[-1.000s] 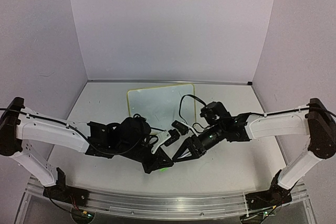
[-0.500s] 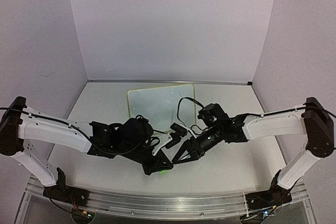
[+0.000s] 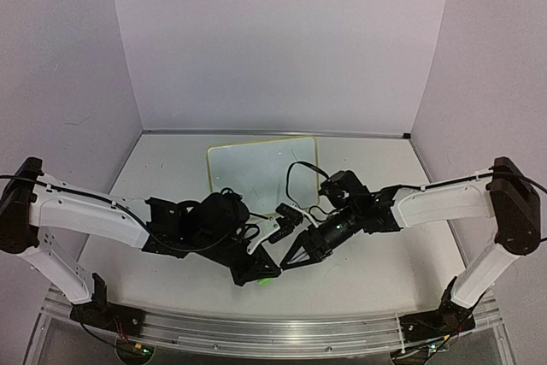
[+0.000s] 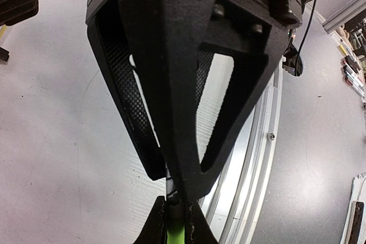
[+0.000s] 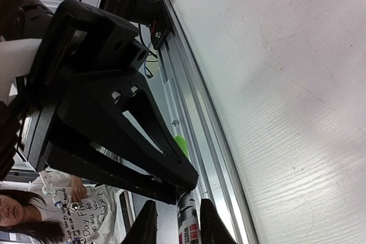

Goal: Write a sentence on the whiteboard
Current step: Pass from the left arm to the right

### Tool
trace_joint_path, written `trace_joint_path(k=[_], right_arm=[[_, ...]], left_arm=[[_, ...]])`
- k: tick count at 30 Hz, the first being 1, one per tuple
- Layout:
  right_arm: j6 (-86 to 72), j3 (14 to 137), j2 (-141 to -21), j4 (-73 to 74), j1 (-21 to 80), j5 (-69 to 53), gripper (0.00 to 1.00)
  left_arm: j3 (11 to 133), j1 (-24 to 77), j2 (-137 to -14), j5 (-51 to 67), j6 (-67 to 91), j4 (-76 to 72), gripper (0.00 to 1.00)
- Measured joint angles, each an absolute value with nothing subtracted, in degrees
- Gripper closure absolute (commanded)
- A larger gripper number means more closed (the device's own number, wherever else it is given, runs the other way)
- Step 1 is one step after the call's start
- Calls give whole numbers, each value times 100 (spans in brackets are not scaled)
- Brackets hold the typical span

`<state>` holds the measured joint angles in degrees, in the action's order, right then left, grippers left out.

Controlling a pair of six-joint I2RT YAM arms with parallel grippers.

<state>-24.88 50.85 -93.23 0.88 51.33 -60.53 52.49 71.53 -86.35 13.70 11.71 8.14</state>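
Left claw [image 4: 174,215] clamped on green end of marker [image 4: 174,235], low over desk [image 3: 385,271] near front edge. Right claw [image 5: 182,221] straddles marker's other end; fingers flank barrel, firm grip or not: cannot tell. Whiteboard [image 3: 256,164] flat at back of desk, well apart from both claws, no writing visible.

Risks, judged:
- off-axis pull jams marker
- loose hold lets it drop and roll off front edge
- claws this close may knock together
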Motion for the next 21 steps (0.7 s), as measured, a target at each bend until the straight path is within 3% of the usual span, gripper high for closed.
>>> trace_joint_path(k=[3,5,6,10,13,16,21], right_arm=[[-2461,5094,-9327,143,5133,-5999,98],[-2428,5096,-9332,164,5133,-5988,100],[-2418,5096,-9332,167,5133,-5984,100],[-2405,5100,-9300,163,5140,-5819,100],[-2407,5100,-9130,183,5180,-5495,100],[-2438,5100,-8837,172,5196,-5082,100],[-2724,4981,-8132,-301,5196,-4475,100]], left_arm=[[5249,7153,-8635,1397,1151,810,100],[5249,7152,-8635,1398,1137,810,99],[5249,7150,-8635,1397,1135,810,93],[5249,7121,-8633,1301,1152,808,49],[5222,7010,-8538,1092,1292,750,30],[5016,6894,-8163,911,1500,583,21],[4513,6731,-7309,842,2252,47,16]])
